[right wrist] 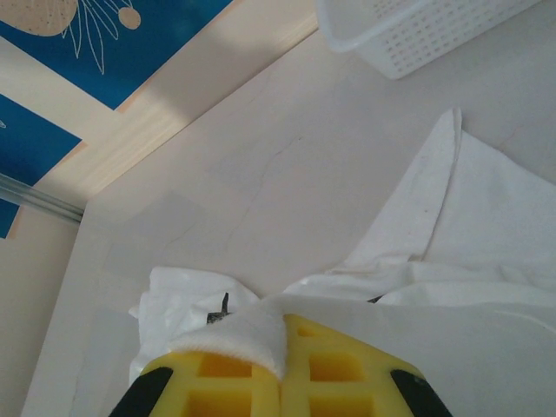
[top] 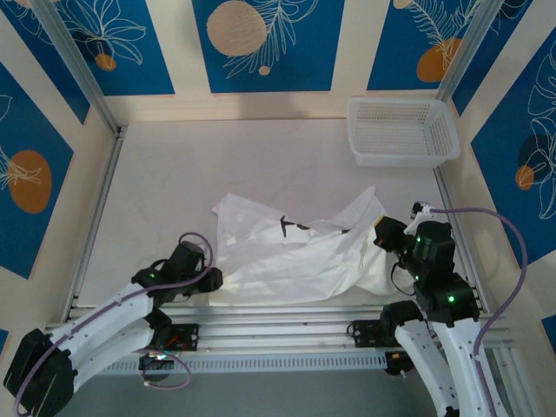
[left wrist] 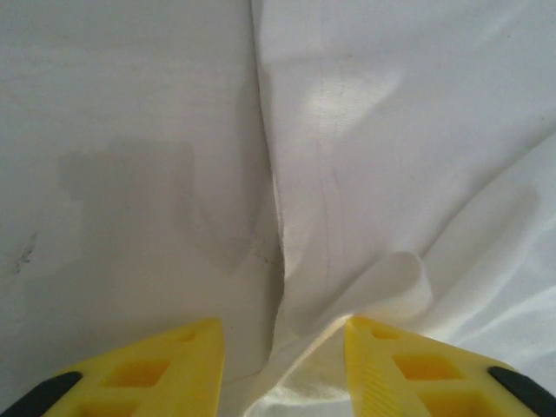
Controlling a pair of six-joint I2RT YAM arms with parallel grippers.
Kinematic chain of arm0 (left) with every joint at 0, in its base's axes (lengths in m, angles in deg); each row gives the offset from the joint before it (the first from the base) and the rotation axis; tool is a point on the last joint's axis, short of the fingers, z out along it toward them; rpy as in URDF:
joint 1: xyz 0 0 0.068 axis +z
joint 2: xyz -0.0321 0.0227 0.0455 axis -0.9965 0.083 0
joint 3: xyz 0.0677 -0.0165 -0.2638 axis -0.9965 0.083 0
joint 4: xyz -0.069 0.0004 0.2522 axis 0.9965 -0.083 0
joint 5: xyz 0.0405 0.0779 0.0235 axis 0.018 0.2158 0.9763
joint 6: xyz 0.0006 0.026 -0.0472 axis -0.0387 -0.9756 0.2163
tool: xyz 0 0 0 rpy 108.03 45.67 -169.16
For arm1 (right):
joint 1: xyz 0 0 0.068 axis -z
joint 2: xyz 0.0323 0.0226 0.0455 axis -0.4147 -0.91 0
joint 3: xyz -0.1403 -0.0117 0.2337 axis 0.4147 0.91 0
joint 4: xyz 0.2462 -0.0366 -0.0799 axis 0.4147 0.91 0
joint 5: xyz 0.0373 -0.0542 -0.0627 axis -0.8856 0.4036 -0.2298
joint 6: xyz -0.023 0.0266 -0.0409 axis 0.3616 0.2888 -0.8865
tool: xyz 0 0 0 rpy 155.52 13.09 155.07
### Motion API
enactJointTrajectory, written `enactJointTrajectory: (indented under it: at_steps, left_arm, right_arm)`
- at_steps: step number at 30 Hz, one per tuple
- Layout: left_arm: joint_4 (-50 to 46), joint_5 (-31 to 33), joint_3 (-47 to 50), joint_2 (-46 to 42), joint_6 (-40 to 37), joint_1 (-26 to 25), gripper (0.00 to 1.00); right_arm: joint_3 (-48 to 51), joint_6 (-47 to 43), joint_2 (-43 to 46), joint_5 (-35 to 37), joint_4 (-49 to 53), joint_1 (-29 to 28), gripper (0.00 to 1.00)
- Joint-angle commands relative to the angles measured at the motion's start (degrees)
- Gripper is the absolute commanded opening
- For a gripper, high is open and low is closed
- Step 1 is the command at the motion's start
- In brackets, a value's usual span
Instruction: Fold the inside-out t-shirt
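1. The inside-out t-shirt (top: pixel 295 256) is spread, crumpled, on the surface (top: pixel 200 165) between the arms.
2. The left pincer (left wrist: pixel 282 328) is closing, with the shirt's edge lying between its fingers.
3. The right pincer (right wrist: pixel 282 330) is closed on a fold of the shirt.
4. A mesh basket (top: pixel 401 130) is set far right, apart.

A wrinkled white thin-fabric t-shirt (top: pixel 287 256) lies bunched near the front edge of the pale table (top: pixel 191 174); a white plastic mesh basket (top: pixel 401 130) sits in the far right corner
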Motion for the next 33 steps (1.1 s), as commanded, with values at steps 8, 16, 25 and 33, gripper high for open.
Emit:
enactJointTrajectory:
  at_steps: [8,16,25,33]
  left_arm:
    - [-0.5,-1.7,-1.3,0.6,1.1,-0.3,0.22]
    - [-6.8,-0.4,-1.8,-2.7,1.2,-0.3,0.28]
    - [-3.1,-1.3,-0.2,0.2,1.7,-0.3,0.26]
    - [-1.5,-0.8,-0.9,3.6,1.3,-0.3,0.13]
  right_arm:
    - [-1.3,-1.2,-0.5,-1.4,-1.5,0.0,0.00]
    - [-1.1,-1.0,-1.0,-1.8,-2.3,0.0,0.00]
    - [-1.5,-0.6,-2.1,-2.0,-3.2,-0.4,0.00]
    - [-2.1,-0.3,-2.8,-1.4,-3.2,-0.9,0.00]
